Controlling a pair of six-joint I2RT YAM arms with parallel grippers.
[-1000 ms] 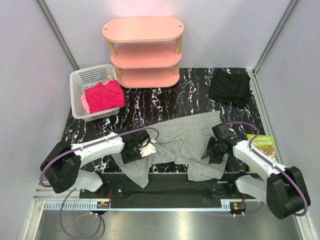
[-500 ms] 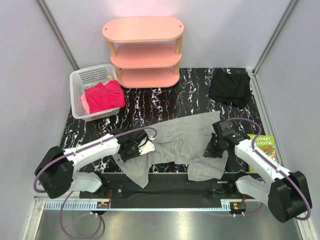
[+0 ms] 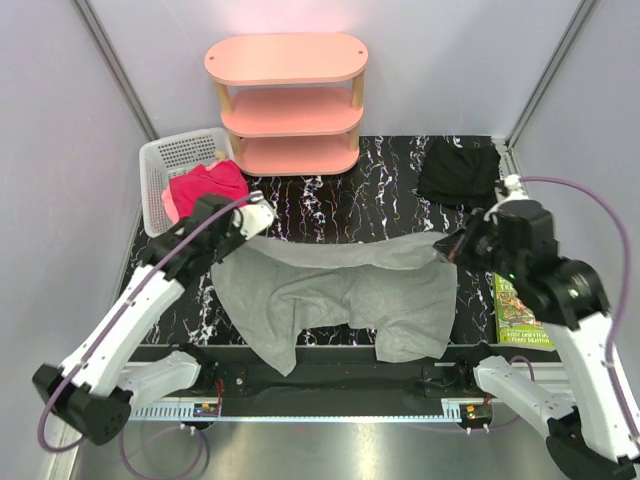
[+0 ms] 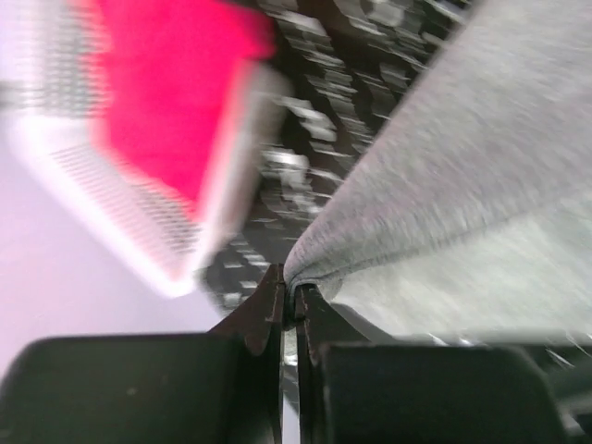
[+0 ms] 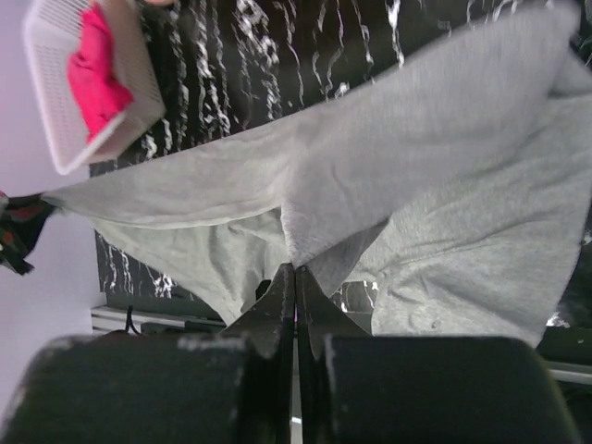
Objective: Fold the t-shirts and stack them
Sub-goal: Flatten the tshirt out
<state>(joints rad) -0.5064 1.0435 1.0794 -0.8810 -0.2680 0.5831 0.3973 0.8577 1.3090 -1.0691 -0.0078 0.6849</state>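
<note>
Clearly, the left gripper (image 3: 255, 222) and right gripper (image 3: 447, 246) are pinching the grey shirt (image 3: 400, 290) aloft; folding and stacking are waiting.

The grey t-shirt (image 3: 340, 290) is spread wide, its far edge lifted and taut, its near part rumpled. The black t-shirt (image 3: 460, 175) lies bunched far right. The pink t-shirt (image 3: 200, 190) lies heaped far left.

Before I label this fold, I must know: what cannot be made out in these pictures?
Left wrist view: motion blur smears the basket and pink cloth.
Top view: the right arm covers part of the book; its title is unreadable.
Top view: the grey t-shirt hides its neck under its own folds.
Right wrist view: the picture's edge cuts off the grey t-shirt.
</note>
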